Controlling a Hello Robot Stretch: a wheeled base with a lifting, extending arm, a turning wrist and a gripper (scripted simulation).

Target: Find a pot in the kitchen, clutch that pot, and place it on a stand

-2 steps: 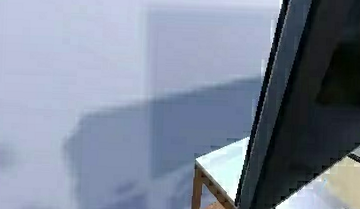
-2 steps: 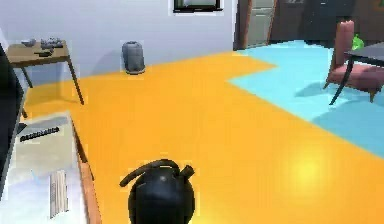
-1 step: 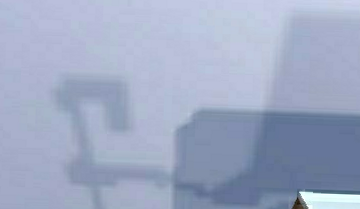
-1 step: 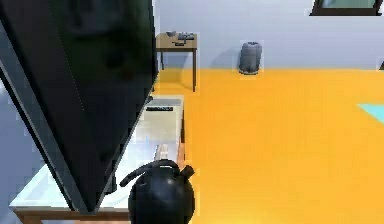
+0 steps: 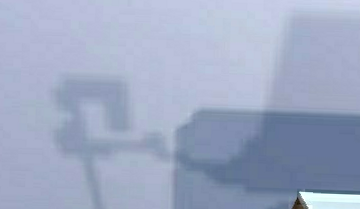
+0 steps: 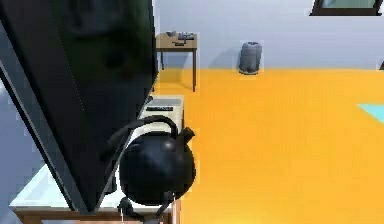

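A round black pot with an arched handle and a short spout sits low in the arm side view, just in front of a big dark flat panel. Thin dark fingers that look like the gripper curve around the pot's underside at the bottom edge. I cannot tell whether the gripper holds the pot. A low white stand runs under the panel, and a white box-like part lies behind the pot.
Orange floor spreads out on the arm side view's right. A small wooden table and a grey bin stand by the far wall. A pale wall is close ahead, with a white surface corner at the forward view's lower right.
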